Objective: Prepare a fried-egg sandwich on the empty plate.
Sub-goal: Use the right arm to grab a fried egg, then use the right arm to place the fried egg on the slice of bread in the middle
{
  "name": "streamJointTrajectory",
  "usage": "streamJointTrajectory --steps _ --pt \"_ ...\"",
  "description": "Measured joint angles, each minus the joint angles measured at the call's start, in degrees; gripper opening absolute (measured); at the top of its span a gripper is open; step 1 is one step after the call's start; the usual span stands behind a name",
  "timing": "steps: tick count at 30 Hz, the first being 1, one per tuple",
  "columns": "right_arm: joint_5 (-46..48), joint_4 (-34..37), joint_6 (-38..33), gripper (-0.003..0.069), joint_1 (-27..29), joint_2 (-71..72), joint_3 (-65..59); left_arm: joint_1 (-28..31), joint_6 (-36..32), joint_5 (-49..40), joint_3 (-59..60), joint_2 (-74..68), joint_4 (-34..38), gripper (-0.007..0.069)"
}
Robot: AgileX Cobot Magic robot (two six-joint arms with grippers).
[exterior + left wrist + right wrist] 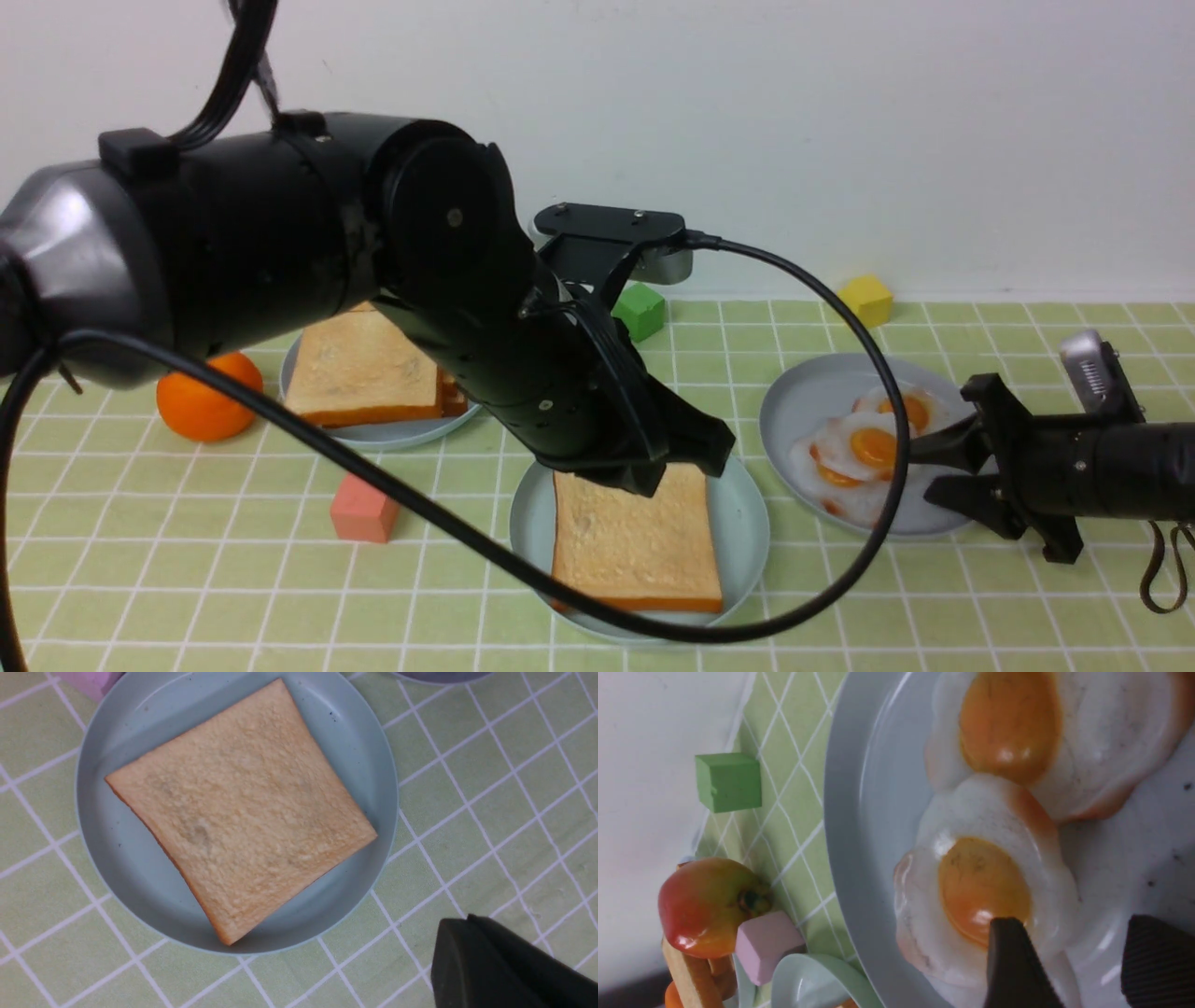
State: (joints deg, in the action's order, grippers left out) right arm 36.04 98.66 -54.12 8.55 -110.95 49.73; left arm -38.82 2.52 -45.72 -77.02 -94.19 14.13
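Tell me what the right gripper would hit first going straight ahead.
Probably the nearer egg on its plate; the right gripper's open fingers are already over it, though the height is unclear.

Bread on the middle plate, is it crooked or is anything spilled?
Nothing is spilled or broken. The bread slice lies flat on the mint plate, not crooked. The fried eggs on the right plate overlap in a small heap.
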Motion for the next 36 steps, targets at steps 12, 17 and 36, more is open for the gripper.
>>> streamJointTrajectory --steps 12,17,36 --pt "0.9 0.5 0.0 0.0325 0.0 -2.8 2.9 0.0 -0.1 -2.3 0.0 0.0 0.0 -0.0013" --pt "1.0 1.0 0.0 0.0208 0.0 -3.5 3.0 0.0 -0.1 -2.5 0.0 0.0 0.0 -0.0013" --pt "12.2 -0.3 0.6 0.0065 -4.9 4.2 2.9 0.0 15.6 -11.9 6.4 25.2 -16.7 -0.0013"
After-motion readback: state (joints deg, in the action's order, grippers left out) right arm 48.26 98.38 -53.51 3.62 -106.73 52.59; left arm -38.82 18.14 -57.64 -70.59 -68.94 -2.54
